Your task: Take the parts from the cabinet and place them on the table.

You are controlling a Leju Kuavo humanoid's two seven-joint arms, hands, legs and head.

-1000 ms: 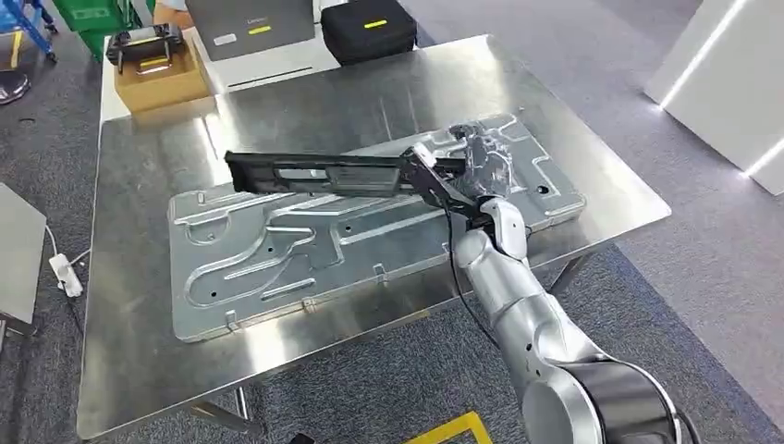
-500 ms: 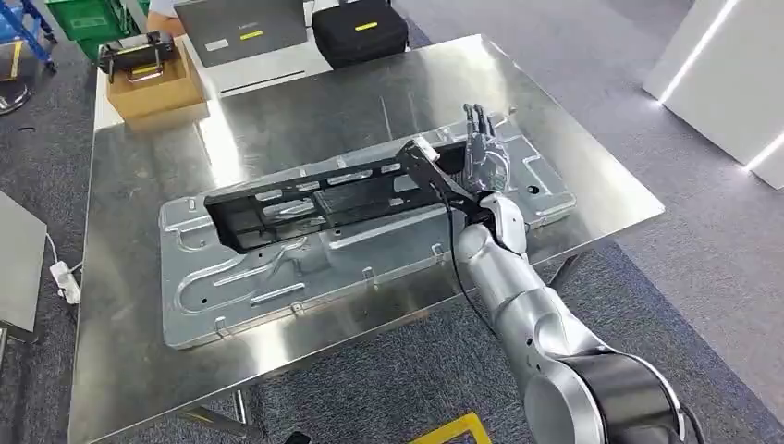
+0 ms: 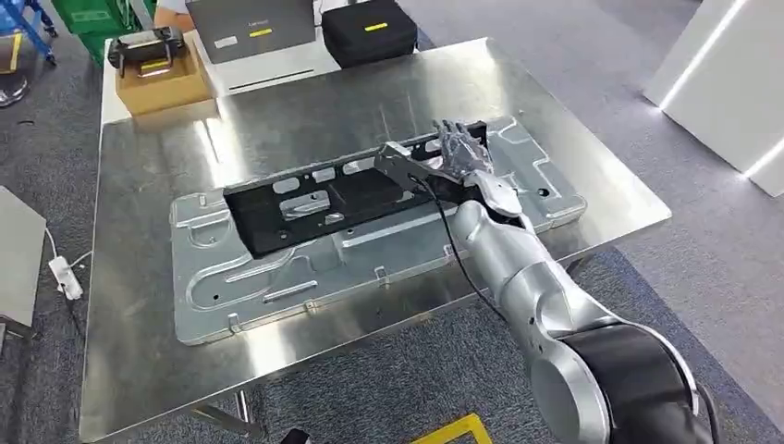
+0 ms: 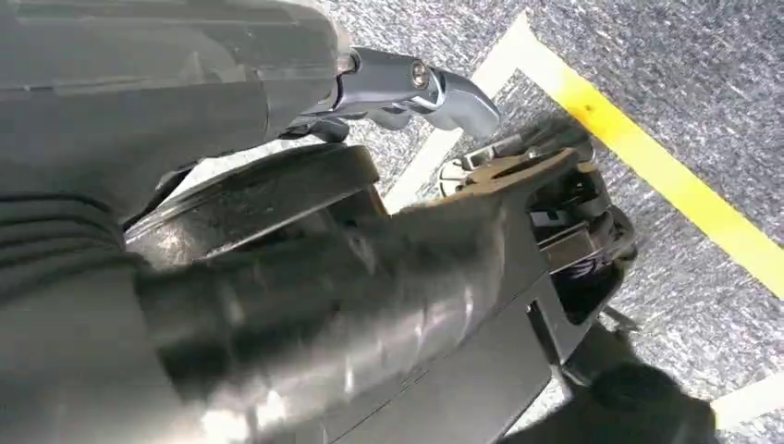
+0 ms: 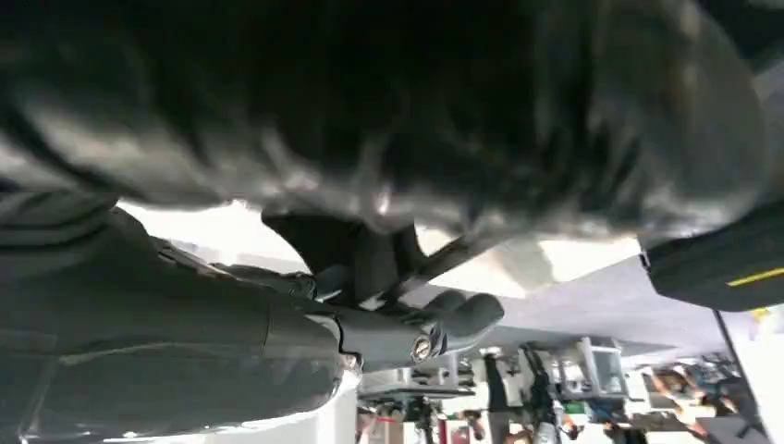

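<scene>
i log: frame part [image 3: 342, 194] flat on stamped panel [image 3: 277, 268] mid-table [image 3: 148, 370], my right hand [image 3: 462, 157] on its right end, box [image 3: 162, 83] behind-left.

Long flat black plastic frame part [image 3: 342, 196], embossed silver-grey pressed metal panel [image 3: 277, 268], shiny brushed steel table [image 3: 148, 361], tan cardboard box [image 3: 162, 83], black case with yellow stripe [image 3: 370, 28], speckled grey carpet [image 3: 647, 268]
</scene>
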